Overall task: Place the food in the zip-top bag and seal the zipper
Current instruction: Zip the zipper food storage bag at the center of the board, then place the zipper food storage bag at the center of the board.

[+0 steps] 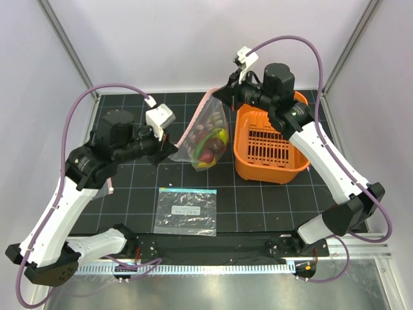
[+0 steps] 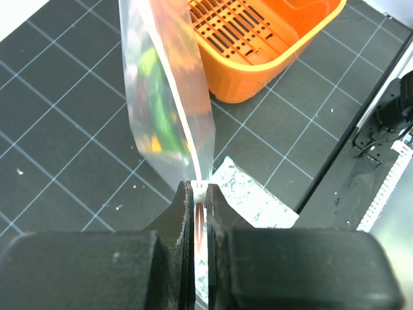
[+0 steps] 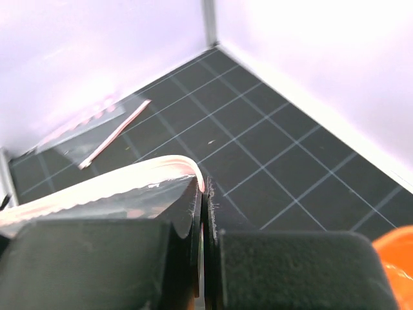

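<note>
the food (image 1: 210, 143) sits inside the zip-top bag (image 1: 216, 123), held up beside the orange basket (image 1: 271, 175) by its pink zipper (image 1: 193, 119): left claw (image 2: 201, 188) and right claw (image 3: 203, 184) each pinched tight on one end. sealing seems in hand; next, one claw should slide along the strip, pressing it closed.

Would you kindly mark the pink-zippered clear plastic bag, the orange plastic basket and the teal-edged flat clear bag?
pink-zippered clear plastic bag (image 1: 208, 129): top view, its side panel.
orange plastic basket (image 1: 268, 172): top view, near wall.
teal-edged flat clear bag (image 1: 186, 210): top view, centre.
</note>
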### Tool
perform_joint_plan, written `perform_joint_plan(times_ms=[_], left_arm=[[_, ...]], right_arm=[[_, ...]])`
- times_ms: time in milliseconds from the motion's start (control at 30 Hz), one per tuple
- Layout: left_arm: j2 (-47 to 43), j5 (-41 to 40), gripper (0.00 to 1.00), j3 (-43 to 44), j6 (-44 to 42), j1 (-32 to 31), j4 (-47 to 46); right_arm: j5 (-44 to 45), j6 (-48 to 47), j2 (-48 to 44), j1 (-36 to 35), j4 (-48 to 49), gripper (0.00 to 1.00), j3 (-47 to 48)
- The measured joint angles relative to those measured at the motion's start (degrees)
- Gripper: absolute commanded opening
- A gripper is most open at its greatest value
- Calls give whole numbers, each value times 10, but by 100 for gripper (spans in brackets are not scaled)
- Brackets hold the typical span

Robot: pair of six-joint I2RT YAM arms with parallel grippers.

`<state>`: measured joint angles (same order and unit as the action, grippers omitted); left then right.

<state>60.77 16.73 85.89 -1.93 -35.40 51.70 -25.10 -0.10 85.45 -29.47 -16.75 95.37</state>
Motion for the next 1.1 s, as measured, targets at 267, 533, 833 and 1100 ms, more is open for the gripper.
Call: perform_joint_plan(times_ms=[267, 533, 833, 1100], left_arm=[[-21, -23, 0, -2, 4, 0, 21], [-34, -43, 0, -7, 8, 0, 23], [-28, -83, 4, -8, 31, -1, 28], [44, -107, 5, 49, 26, -1, 41]], right_arm=[[43, 38, -2, 8, 42, 1, -14], [31, 51, -7, 9, 77, 1, -46], [-4, 75, -12, 22, 125, 1, -86], [-1, 103, 33, 31, 176, 1, -66]])
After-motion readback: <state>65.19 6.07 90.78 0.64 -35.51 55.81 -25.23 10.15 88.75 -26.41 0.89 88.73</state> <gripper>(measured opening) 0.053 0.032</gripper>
